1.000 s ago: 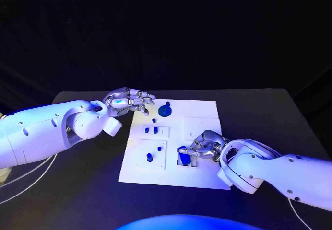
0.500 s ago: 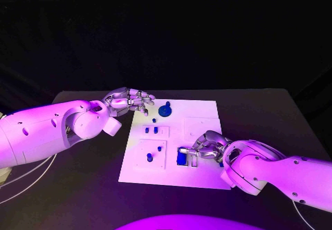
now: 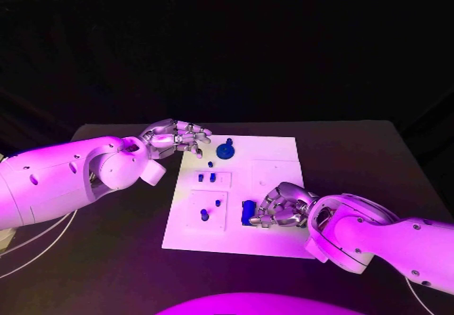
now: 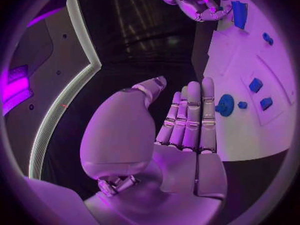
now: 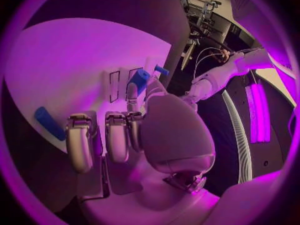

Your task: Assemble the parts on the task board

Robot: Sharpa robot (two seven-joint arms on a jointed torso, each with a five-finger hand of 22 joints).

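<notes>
A white board [image 3: 237,193] is seen lying flat in the middle of a black bench [image 3: 378,157], with small blue parts spread over it. A blue gear [image 3: 225,151] is set near the board's far edge, two small pegs [image 3: 207,177] stand in a raised panel just below it, and two more parts [image 3: 210,209] stand in a larger panel nearer the robot. A long blue block [image 3: 248,212] is shown at the near right of the board, touched by the right hand [image 3: 281,207], whose fingers [image 5: 116,137] are curled narrowly beside it; whether the block is lifted or merely pressed cannot be told. In the right wrist view a blue part [image 5: 140,80] is seen at the fingertips. The left hand [image 3: 177,138] is held above the board's far left corner, beside the gear, its fingers [image 4: 190,115] straight, close together and holding nothing.
</notes>
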